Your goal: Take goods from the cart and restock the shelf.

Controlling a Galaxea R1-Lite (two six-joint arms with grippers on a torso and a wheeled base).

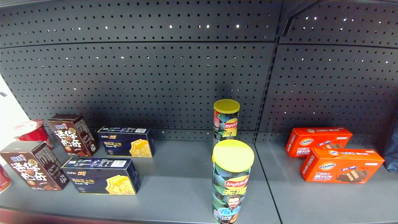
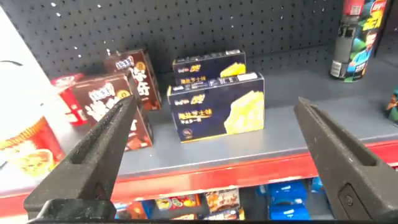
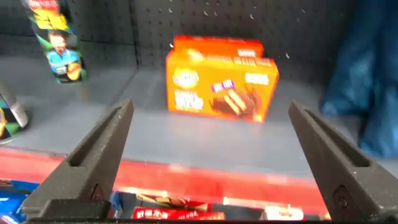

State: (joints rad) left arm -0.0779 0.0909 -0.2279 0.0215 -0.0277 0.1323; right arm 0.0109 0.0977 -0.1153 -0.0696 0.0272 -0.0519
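The left gripper [image 2: 214, 104] and right gripper [image 3: 211, 107] gape empty before the shelf [image 1: 186, 174], with the front chip can [image 1: 231, 180] at the head view's lower centre. Fresh goods should probably land squarely in its bare gaps.

We face a dark grey shelf [image 1: 186, 174] backed by a perforated metal back panel [image 1: 140, 77], and we see small points of light shining through some of its holes. A slotted upright [image 1: 266, 93] divides the left bay from the right. A red strip [image 2: 217, 171] runs along the shelf's near edge. At the far left we see a bright white surface [image 1: 7, 115].
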